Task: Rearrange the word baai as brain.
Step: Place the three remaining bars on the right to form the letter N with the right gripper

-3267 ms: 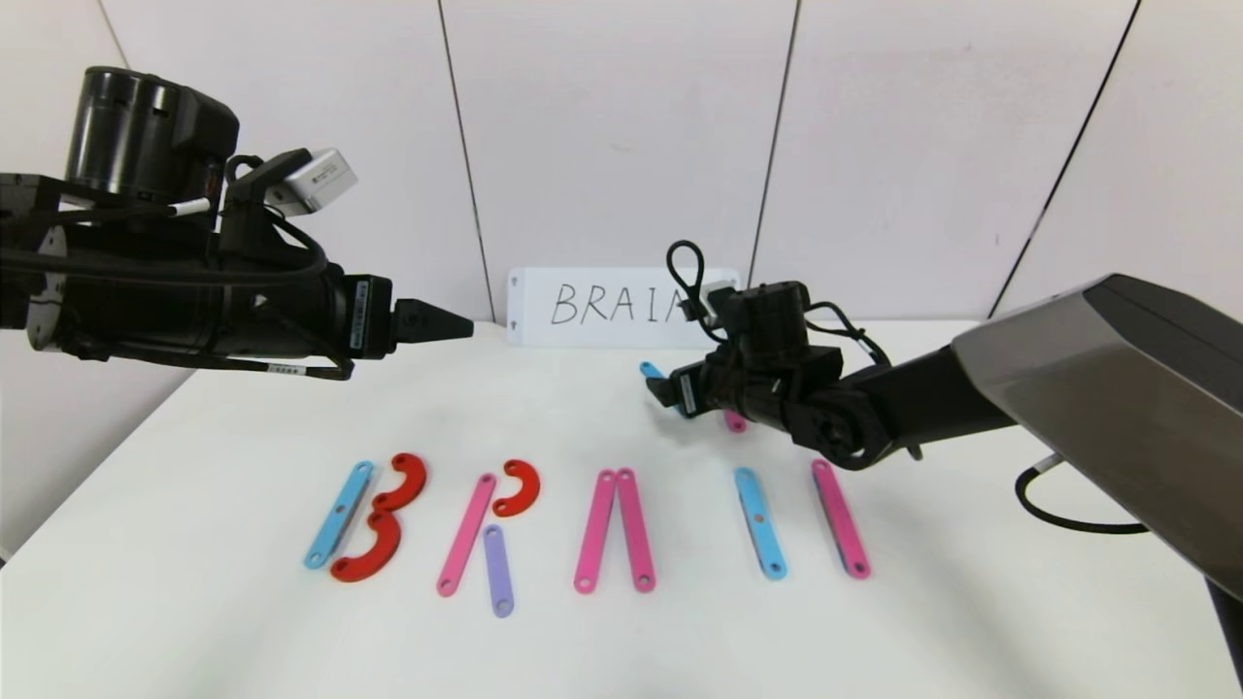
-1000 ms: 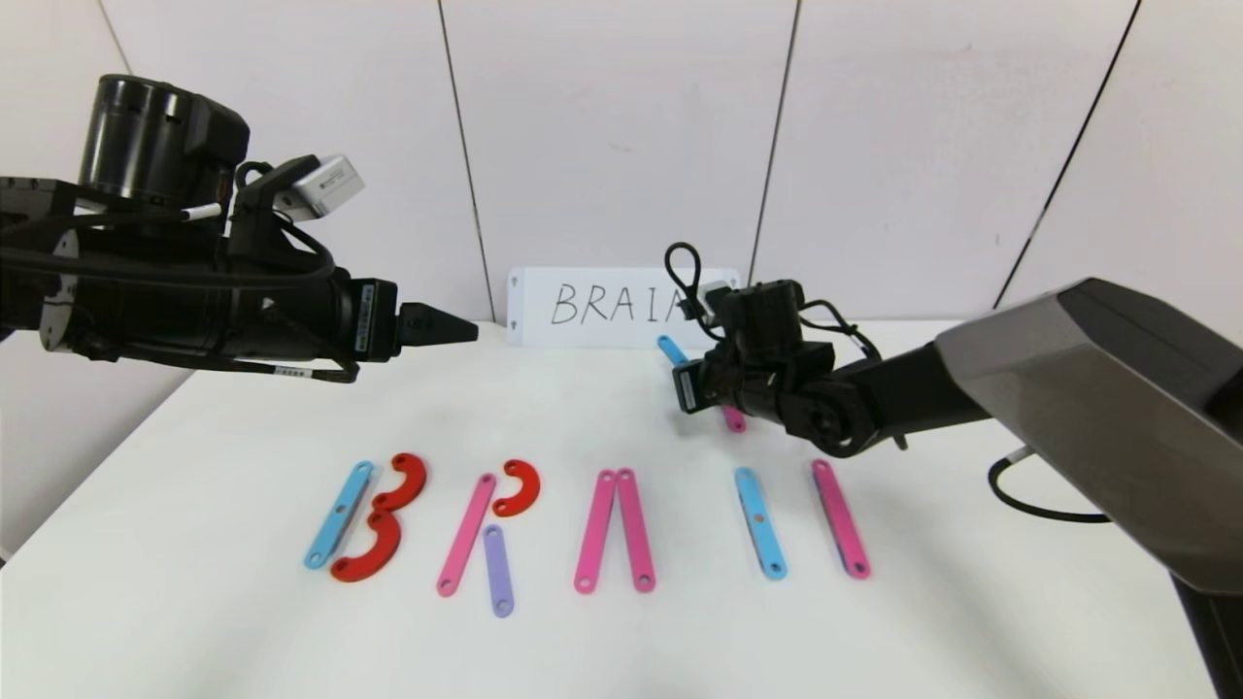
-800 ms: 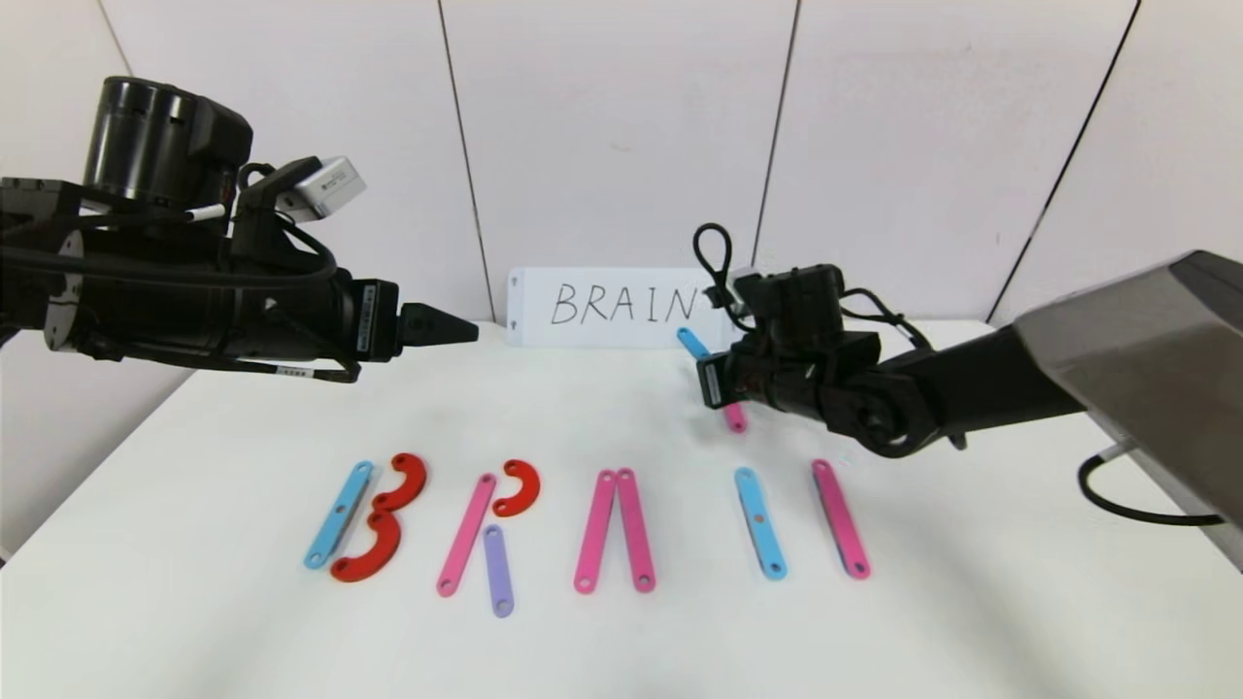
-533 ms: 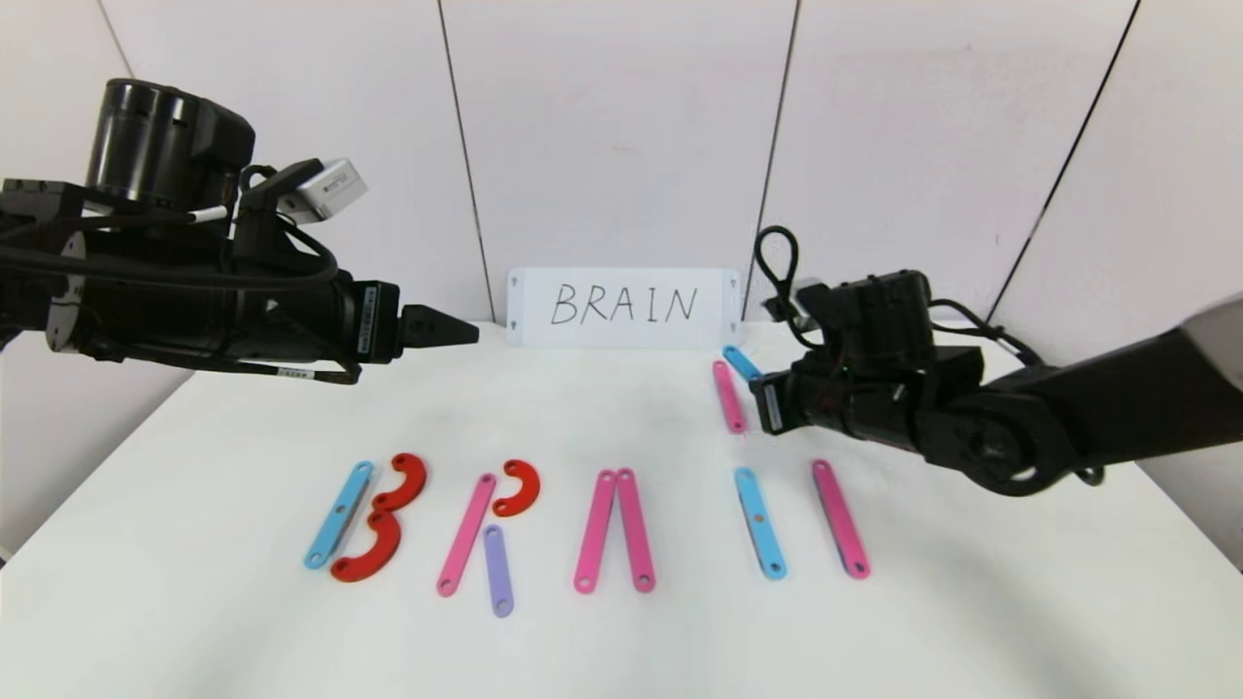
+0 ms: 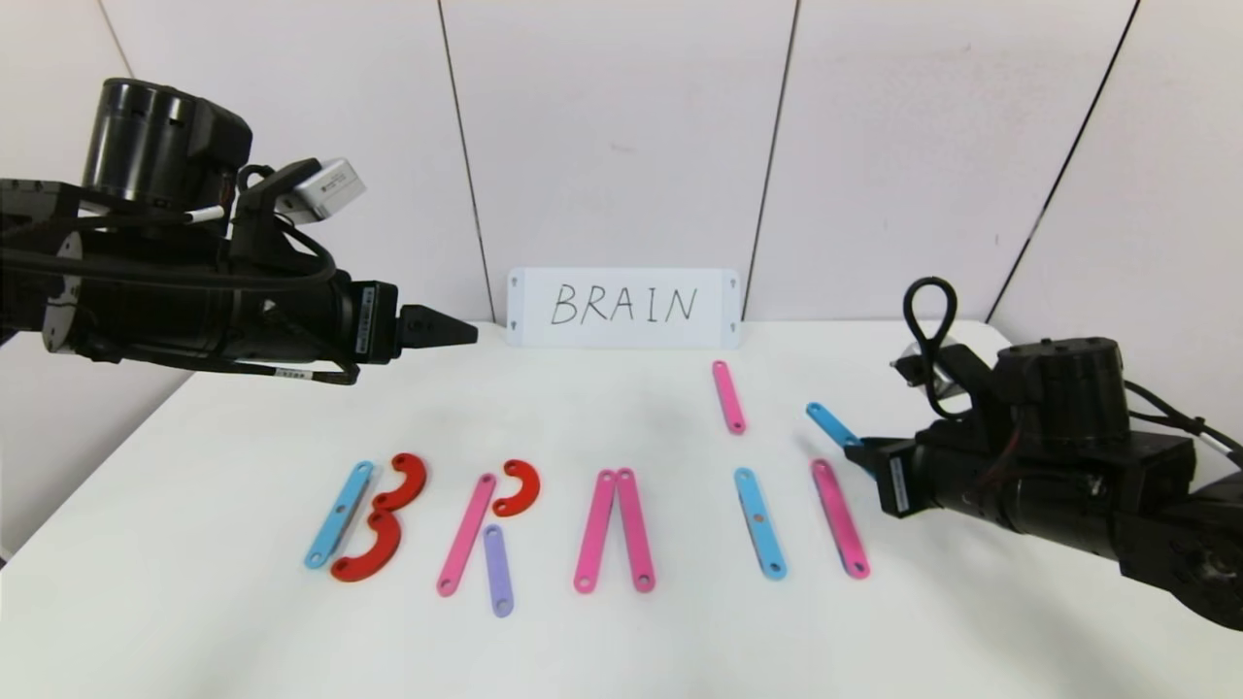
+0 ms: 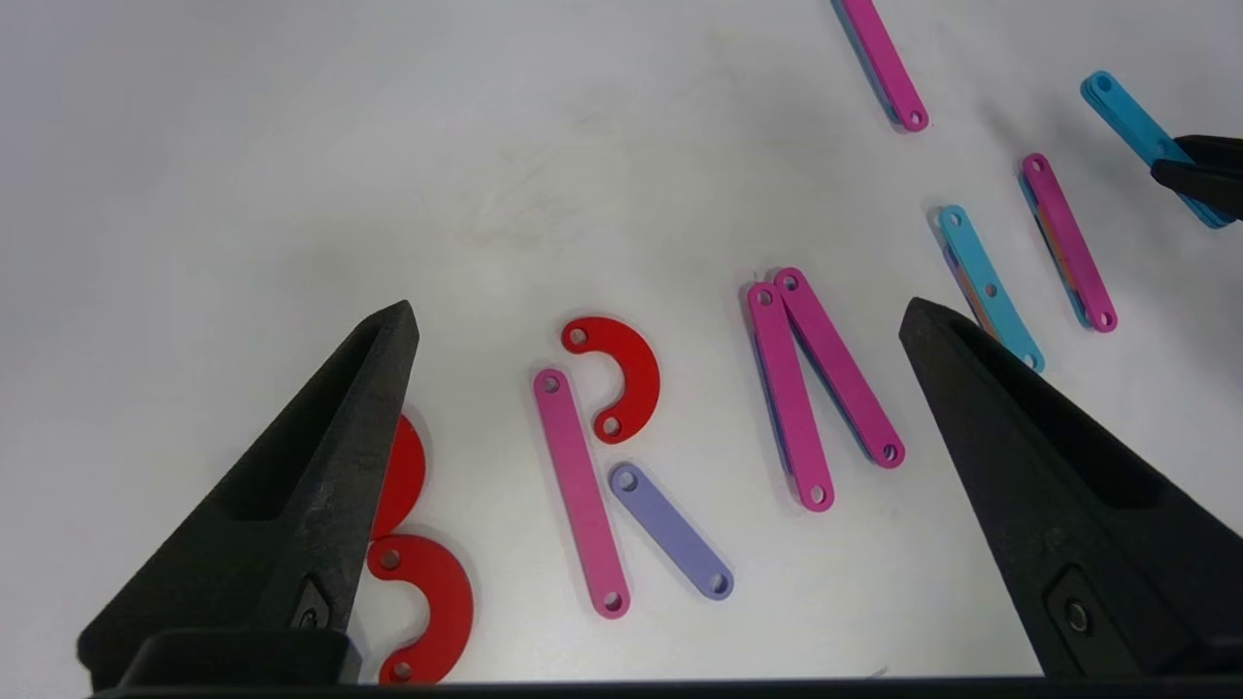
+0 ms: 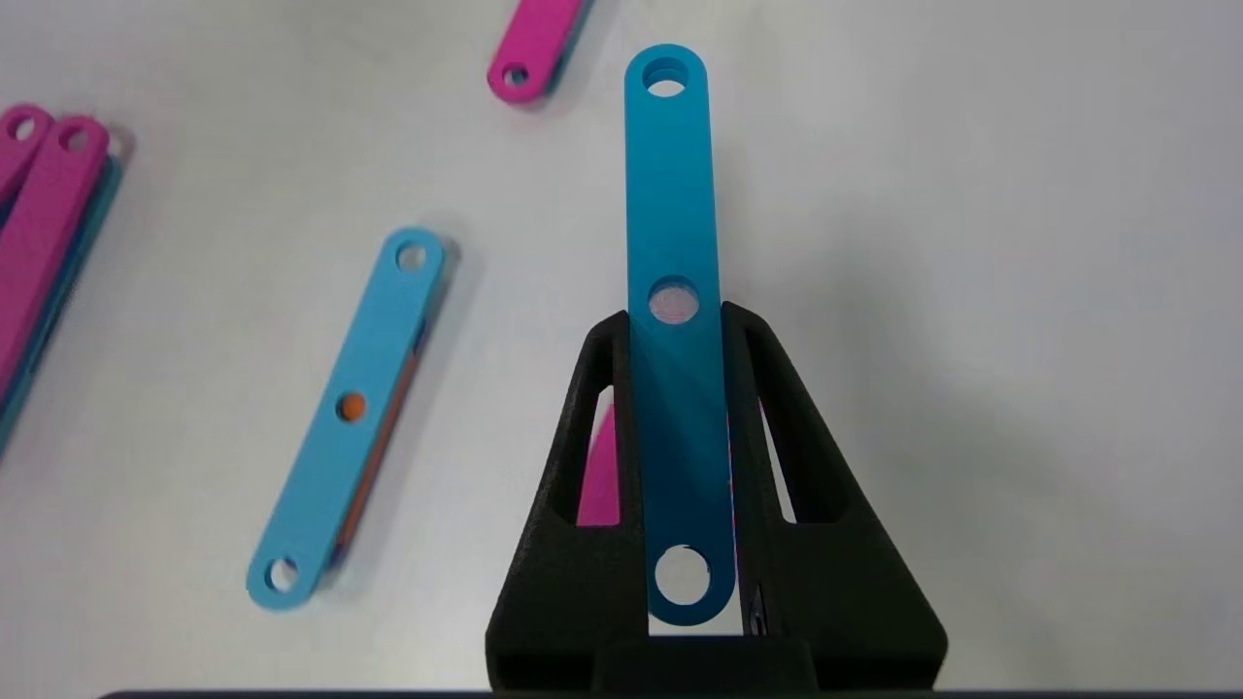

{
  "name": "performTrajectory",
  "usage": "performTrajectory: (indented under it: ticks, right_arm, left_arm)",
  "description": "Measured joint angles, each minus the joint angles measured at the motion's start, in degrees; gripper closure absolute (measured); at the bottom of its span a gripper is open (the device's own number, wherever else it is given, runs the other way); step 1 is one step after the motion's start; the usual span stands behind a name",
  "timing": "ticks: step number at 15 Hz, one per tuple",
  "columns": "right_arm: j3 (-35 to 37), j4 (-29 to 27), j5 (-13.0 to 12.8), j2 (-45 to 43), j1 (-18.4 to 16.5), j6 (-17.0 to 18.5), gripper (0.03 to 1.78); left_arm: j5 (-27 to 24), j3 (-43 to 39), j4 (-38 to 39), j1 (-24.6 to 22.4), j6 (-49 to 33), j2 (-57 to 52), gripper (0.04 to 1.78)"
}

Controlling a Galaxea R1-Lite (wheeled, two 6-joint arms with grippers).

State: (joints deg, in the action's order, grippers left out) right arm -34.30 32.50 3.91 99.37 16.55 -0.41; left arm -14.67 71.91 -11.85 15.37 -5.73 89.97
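Blue bar (image 7: 670, 320) lay pinched between our right gripper's (image 7: 673, 325) fingers (image 7: 753, 388), above the bench (image 5: 621, 408) near its right edge. Our left gripper (image 6: 660, 320), fingers spread, hung toward the left edge.

Flat holed letters (image 5: 583, 524) in a row: B, R, A, I, unfinished N.

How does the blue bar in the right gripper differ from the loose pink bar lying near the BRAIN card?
The blue bar is clamped in the right gripper, raised off the table; the pink bar lies flat, untouched. The blue bar angles toward the right-hand pink upright; the pink bar sits farther back. Both are straight holed strips.
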Motion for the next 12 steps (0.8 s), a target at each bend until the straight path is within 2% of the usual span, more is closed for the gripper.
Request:
performTrajectory:
  ticks: [2,8,10,12]
  right_arm:
    - [2.5,0.1,2.3,-1.1,-2.2,-0.2,1.54]
    - [5.4,0.3,5.8,-1.6,-5.7,-0.4,1.54]
    - [6.7,1.7,6.1,-1.0,-5.9,-0.5,1.54]
    - [8.0,5.4,6.0,0.4,-6.0,-0.4,1.54]
  left_arm:
    - [0.0,0.0,0.0,0.0,0.0,0.0,0.08]
    - [0.0,0.0,0.0,0.0,0.0,0.0,0.08]
    - [0.0,0.0,0.0,0.0,0.0,0.0,0.08]
    - [0.0,0.0,0.0,0.0,0.0,0.0,0.08]
